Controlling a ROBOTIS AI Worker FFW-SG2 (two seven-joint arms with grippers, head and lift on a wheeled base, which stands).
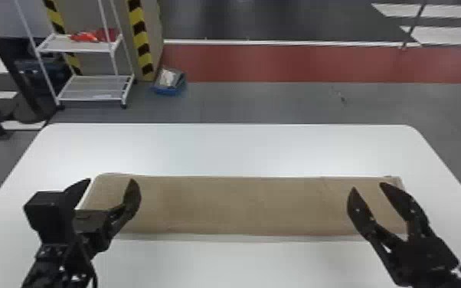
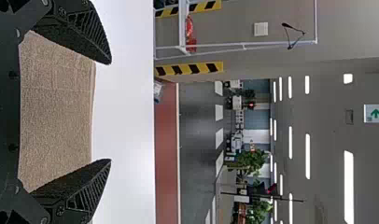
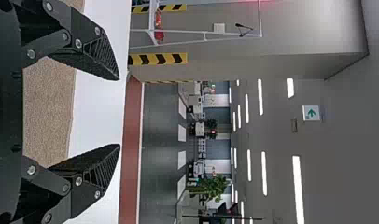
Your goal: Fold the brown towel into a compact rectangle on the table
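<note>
one brown towel (image 1: pixel 241 207) lies flat as a long, narrow strip running left to right across the middle of a white surface (image 1: pixel 241 149) with rounded far corners. at the towel's left end is the left end effector (image 1: pixel 111 180), its two black fingers spread wide. at the right end is the right end effector (image 1: pixel 368 185), also wide, its fingers pointing away from the robot. beyond the surface, on the grey floor (image 1: pixel 260 103), stand a white wheeled rack (image 1: pixel 92 48) and, just beside it, a blue bin (image 1: pixel 169 92).
</note>
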